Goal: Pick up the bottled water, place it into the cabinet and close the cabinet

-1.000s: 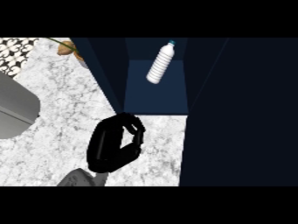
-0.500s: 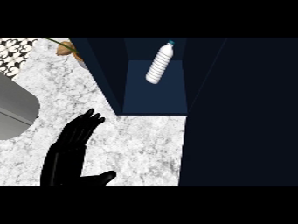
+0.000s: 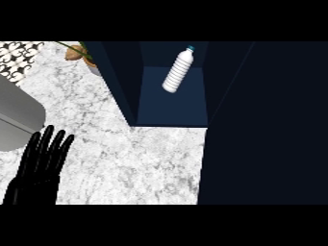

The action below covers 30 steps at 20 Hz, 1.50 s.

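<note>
The bottled water (image 3: 179, 72), white with a blue cap, lies inside the dark blue cabinet (image 3: 172, 113), its cap pointing to the far side. The cabinet stands open towards me. My left hand (image 3: 42, 163) is at the lower left over the marble counter, well away from the bottle. It is open with its fingers straight and pointing away from me, and it holds nothing. My right hand does not show.
A large dark panel (image 3: 273, 125), which may be the cabinet's door, fills the right side. A grey rounded body (image 3: 6, 115) sits at the left edge. A small plant (image 3: 78, 52) and patterned tiles (image 3: 10, 53) are at the far left. White marble counter (image 3: 138, 163) lies in front of the cabinet.
My left hand was curled just in front of the cabinet; it has opened and drawn back to the lower left. The bottle has stayed in the cabinet.
</note>
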{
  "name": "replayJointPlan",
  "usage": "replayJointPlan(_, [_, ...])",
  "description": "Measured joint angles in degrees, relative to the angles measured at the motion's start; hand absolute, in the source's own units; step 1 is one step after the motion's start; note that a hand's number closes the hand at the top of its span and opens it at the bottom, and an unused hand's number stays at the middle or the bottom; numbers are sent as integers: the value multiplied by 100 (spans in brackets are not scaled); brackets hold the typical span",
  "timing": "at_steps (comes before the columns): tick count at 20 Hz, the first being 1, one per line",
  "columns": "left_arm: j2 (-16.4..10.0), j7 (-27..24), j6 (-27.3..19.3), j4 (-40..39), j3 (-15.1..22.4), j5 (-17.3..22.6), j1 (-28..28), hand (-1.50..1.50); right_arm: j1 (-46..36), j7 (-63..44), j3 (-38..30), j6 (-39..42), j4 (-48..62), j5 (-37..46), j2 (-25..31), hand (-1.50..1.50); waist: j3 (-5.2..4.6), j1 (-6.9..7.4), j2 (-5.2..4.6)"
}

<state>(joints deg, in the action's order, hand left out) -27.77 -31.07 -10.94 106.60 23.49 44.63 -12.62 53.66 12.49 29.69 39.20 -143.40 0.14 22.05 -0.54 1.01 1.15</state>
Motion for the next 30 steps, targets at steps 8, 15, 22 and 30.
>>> replayJointPlan(8, [-493,-52,526,240,-473,361,-536,-150,-147,-130,235,-425,0,41,63,150,-30,164,-21])
replayJointPlan(15, [-822,-65,986,438,-735,589,-838,-150,-270,-273,394,-976,52,0,-147,150,-28,462,-122])
replayJointPlan(22, [-1077,-50,1399,488,-915,733,-932,-150,-898,-625,432,-1245,85,-32,-219,150,-42,791,-220])
replayJointPlan(30, [-1336,21,1745,532,-1059,838,-958,-150,-1700,-1027,406,-1248,106,-74,-138,150,-79,1140,-259])
